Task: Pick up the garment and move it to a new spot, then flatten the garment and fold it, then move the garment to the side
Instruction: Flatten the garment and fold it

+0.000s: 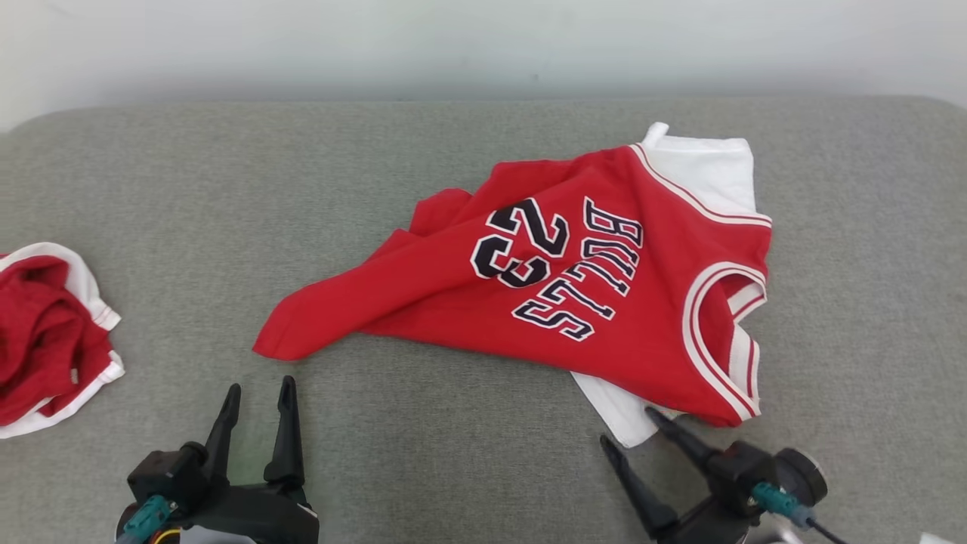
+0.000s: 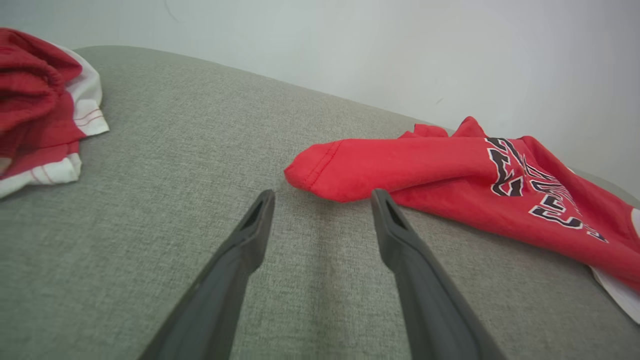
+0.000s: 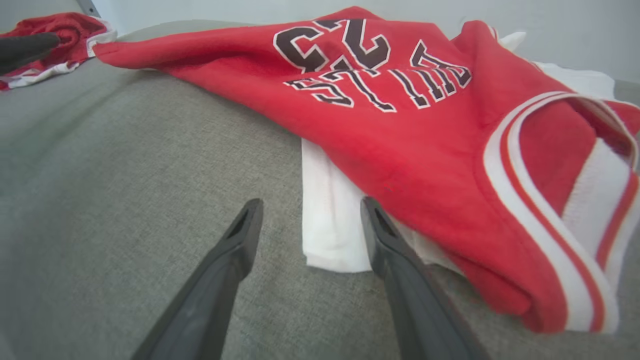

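Grey woven cloth covers the bench (image 1: 453, 453), with a pale wall (image 1: 483, 45) behind. Both pairs of jaws stand released, spread wide and holding nothing. The red Bulls jersey (image 1: 574, 302) lies crumpled ahead of them, its long axis running crosswise. Its pointed hem corner (image 2: 320, 170) sits just beyond the tips of the left jaws, a shade toward their right finger, and its striped armhole end (image 1: 725, 332) lies ahead of the right jaws. White fabric (image 3: 325, 225) pokes from under the jersey and reaches in between the fingers of the right jaws, so that arm looks nearer to a grip. Whether it belongs to the jersey I cannot tell. Flattening likely wants one pair at each end. A second red-and-white garment (image 1: 45, 332) lies well off beyond the left jaws' outer side.
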### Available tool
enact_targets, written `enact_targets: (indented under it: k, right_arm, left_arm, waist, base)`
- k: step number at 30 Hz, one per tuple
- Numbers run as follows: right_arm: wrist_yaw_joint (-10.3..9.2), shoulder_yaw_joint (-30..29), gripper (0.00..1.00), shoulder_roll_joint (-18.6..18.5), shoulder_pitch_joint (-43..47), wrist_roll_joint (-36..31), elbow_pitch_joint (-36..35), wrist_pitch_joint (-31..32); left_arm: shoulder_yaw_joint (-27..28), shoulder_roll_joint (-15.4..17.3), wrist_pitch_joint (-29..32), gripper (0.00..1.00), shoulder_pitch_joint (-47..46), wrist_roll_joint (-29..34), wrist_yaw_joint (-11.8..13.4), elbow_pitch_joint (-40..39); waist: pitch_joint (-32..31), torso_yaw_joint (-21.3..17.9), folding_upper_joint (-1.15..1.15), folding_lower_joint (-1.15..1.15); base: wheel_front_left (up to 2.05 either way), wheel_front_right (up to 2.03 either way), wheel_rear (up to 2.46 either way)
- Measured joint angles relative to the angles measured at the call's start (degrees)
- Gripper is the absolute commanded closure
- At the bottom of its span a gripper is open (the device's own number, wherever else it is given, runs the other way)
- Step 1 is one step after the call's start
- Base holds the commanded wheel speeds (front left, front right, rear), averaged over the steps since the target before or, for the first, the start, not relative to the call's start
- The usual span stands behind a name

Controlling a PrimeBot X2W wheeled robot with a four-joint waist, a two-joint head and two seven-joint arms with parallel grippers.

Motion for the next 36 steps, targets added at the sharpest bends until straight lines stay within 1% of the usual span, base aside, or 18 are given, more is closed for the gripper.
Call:
enact_targets:
  k: [2, 5, 10, 18, 19, 20, 22, 23, 24, 27, 30, 33, 36]
  right_arm:
    - [0.0, 2.18, 0.0, -0.67, 0.11, 0.58, 1.25, 0.0]
    - [0.0, 3.88, 0.0, -1.26, 0.1, 1.14, 3.38, 0.0]
    - [0.0, 2.54, 0.0, -1.08, -0.7, 0.19, 6.84, 0.0]
    - [0.03, 1.38, 0.0, 1.27, -2.75, -3.16, 13.4, -0.13]
    - [0.03, 1.38, 0.09, 1.27, -2.75, -3.16, 13.4, -0.13]
    - [0.03, 1.13, 0.22, 1.63, -2.93, -3.26, 14.13, -0.29]
    - [0.03, 0.49, 0.61, 2.19, -3.37, -3.58, 14.91, -0.36]
    - [0.03, -0.11, 0.75, 2.36, -3.77, -3.74, 15.22, -0.34]
    - [0.03, -0.73, 1.0, 2.53, -4.0, -3.97, 15.32, -0.29]
    - [0.04, -2.78, 1.0, 3.04, -4.14, -4.79, 15.6, -0.27]
    - [0.04, -4.65, 1.0, 3.33, -3.8, -5.31, 14.23, -0.02]
    - [0.03, -6.77, 1.0, 2.35, -2.85, -5.52, 10.73, -0.01]
    - [0.03, -10.06, 1.0, 0.68, -1.07, -5.41, 5.09, 0.01]
  left_arm:
    - [-0.59, 0.04, 0.0, 0.0, 0.43, -0.47, 0.02, -0.18]
    - [-1.15, 0.03, -0.01, 0.0, 1.12, -0.57, 0.16, -0.12]
    - [-1.4, 0.03, 0.0, 0.0, 1.14, -0.88, 0.47, -0.12]
    - [-1.8, 0.02, 0.0, 0.0, 1.28, -1.12, 0.4, -0.1]
    - [-1.8, 0.02, 0.0, 0.0, 1.28, -1.12, 0.4, -0.1]
    - [-1.77, 0.03, -0.01, 0.0, 1.28, -1.12, 0.36, -0.1]
    - [-1.76, 0.02, -0.01, 0.0, 1.27, -1.12, 0.23, -0.12]
    - [-1.75, 0.03, 0.0, 0.0, 1.27, -1.12, 0.15, -0.15]
    - [-1.71, 0.03, 0.0, 0.0, 1.27, -1.12, 0.12, -0.22]
    - [-1.65, 0.04, 0.0, 0.0, 1.26, -1.12, -0.02, -0.31]
    - [-1.87, 0.03, 0.0, 0.0, 1.29, -0.98, -0.08, -0.49]
    - [-1.87, 0.04, -0.01, 0.0, 1.82, -0.64, -0.32, -0.62]
    - [-1.57, 0.04, -0.01, 0.0, 2.02, -0.38, -0.26, -0.65]
  waist:
    - [-0.36, 0.69, 0.0, 0.0]
    - [-0.86, 1.61, 0.0, 0.0]
    - [-1.37, 2.5, 0.0, 0.0]
    - [-1.66, 3.27, 0.0, 0.0]
    - [-1.66, 3.27, 0.0, 0.0]
    - [-1.62, 3.33, 0.0, 0.0]
    - [-1.51, 3.38, 0.0, 0.0]
    - [-1.43, 3.38, 0.0, 0.0]
    - [-1.33, 3.37, 0.0, 0.0]
    - [-1.15, 3.15, 0.0, 0.01]
    - [-1.26, 2.68, 0.0, 0.01]
    - [-1.57, 1.88, 0.0, 0.01]
    - [-1.96, 0.77, 0.0, 0.01]
  base:
    - [0.0, 0.0, 0.0]
    - [0.0, 0.0, 0.0]
    - [0.0, 0.0, 0.0]
    - [0.0, 0.0, 0.0]
    - [0.0, 0.0, 0.0]
    - [0.0, 0.0, 0.0]
    - [0.0, 0.0, 0.0]
    - [0.0, 0.0, 0.0]
    - [0.0, 0.0, 0.0]
    - [0.0, 0.0, 0.0]
    - [0.0, 0.0, 0.0]
    - [0.0, 0.0, 0.0]
    - [0.0, 0.0, 0.0]
